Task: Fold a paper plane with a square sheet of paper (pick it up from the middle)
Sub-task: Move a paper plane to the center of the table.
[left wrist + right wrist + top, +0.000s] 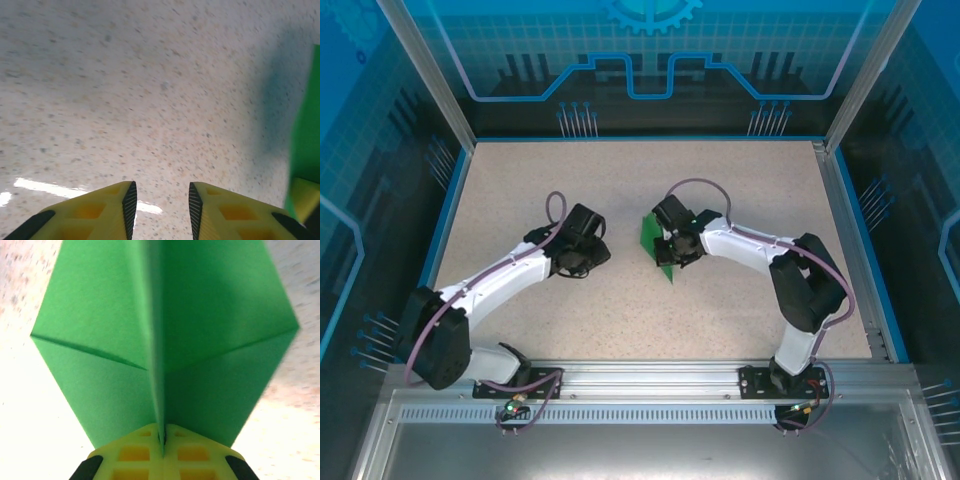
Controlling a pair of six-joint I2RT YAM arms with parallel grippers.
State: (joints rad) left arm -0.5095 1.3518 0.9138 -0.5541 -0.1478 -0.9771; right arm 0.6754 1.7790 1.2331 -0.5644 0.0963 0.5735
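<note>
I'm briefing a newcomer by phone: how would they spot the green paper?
Look near the middle of the speckled table. There the right gripper pinches the green paper along its centre crease. It is the only bright green thing on the pale surface.

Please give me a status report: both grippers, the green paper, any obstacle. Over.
Left gripper open, nothing between its fingers. Right gripper shut on the folded green paper, at the centre crease. No obstacle seen on the table.
</note>
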